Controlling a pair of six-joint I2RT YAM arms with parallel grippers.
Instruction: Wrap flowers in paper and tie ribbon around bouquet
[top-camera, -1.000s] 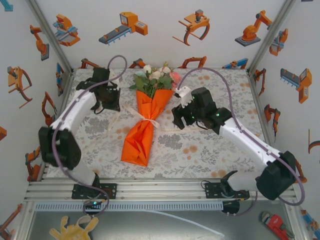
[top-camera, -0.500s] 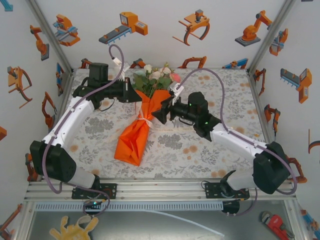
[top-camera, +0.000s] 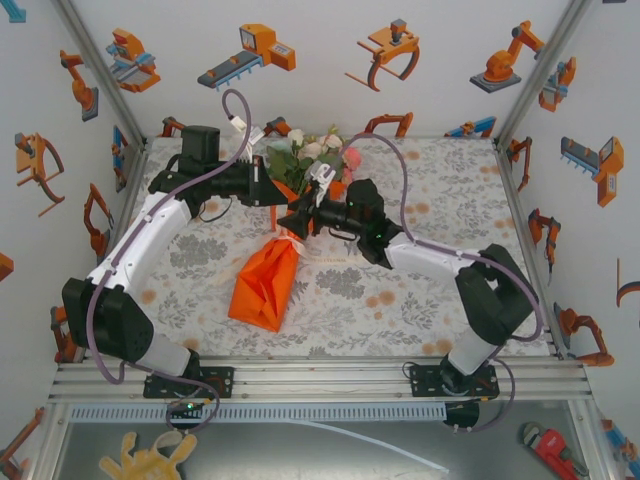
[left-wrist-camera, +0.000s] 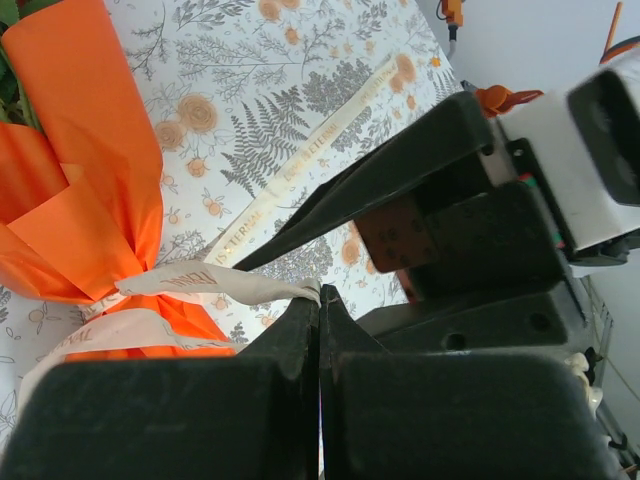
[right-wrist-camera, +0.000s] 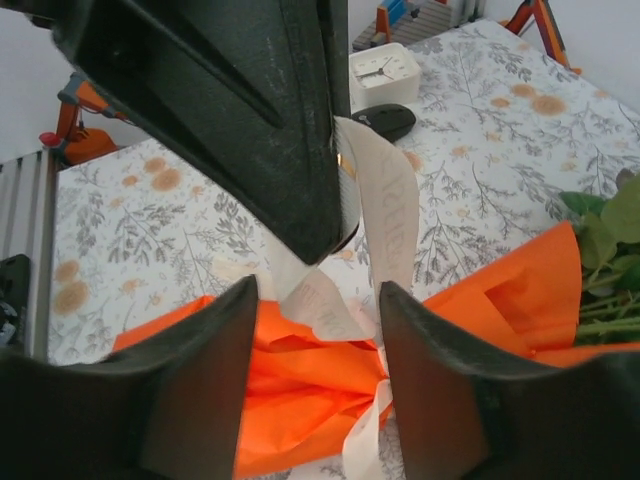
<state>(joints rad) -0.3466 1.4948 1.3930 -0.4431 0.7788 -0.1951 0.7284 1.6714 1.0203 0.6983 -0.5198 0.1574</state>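
Bouquet (top-camera: 268, 285) lies flat mid-bench (top-camera: 430, 300), with the flowers (top-camera: 310, 152) toward the far wall and the tip of the orange paper (left-wrist-camera: 90, 150) cone toward the arm bases. Ribbon (left-wrist-camera: 220, 283) circles the cone's waist and cinches the paper into folds. One printed tail lies loose on the cloth beside it.

Left jaws: fully closed, pinching a ribbon end right at their tips. The strip runs from there to the waist. Judgement: it is held off the bench to keep tension on the wrap and to present the end to the other side.

Right jaws: parted about halfway, straddling the ribbon just beside the left tips. The strip curls between them with neither side clearly pressing it, so nothing looks gripped yet. Judgement: set up for a hand-over or a knot pull.

Pose: left arm (top-camera: 150, 230) reaches far, then bends inward, wrist pointing right. Right arm (top-camera: 430, 258) is folded at the elbow, forearm stretched left across the bench. Both sets of jaws meet nose to nose above the cone's waist.
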